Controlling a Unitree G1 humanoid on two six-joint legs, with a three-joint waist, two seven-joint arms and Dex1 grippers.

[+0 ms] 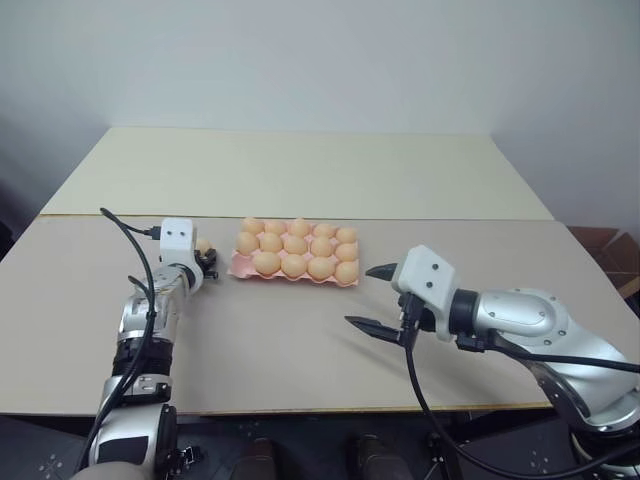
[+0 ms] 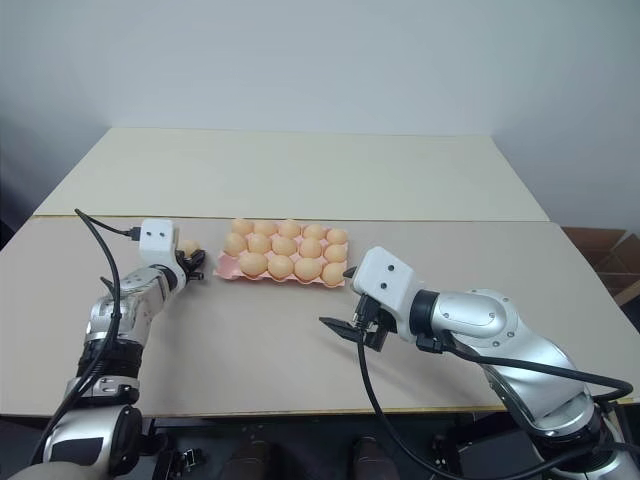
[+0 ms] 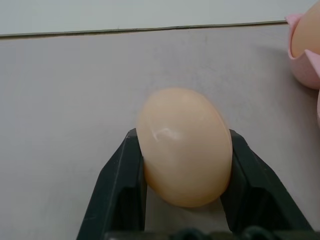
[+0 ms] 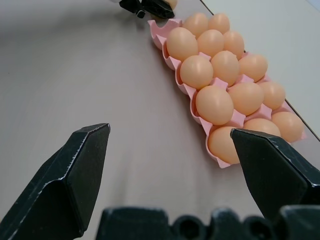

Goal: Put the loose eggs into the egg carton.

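Note:
My left gripper (image 1: 208, 260) is shut on one loose egg (image 3: 182, 145), pale orange, squeezed between its two black fingers (image 3: 120, 190) low over the table, just left of the egg carton (image 1: 232, 268). The carton is a pink moulded tray holding several eggs. Its front left corner cup (image 4: 157, 27), nearest the held egg, is bare. To the carton's front right, my right gripper (image 1: 370, 296) stands open with nothing between its fingers and points toward the carton (image 4: 200, 125).
The carton sits on a grey table top (image 1: 300, 350). Behind it a second, cream table (image 1: 300, 170) joins along a seam. A brown cardboard box (image 1: 605, 245) stands beyond the right edge.

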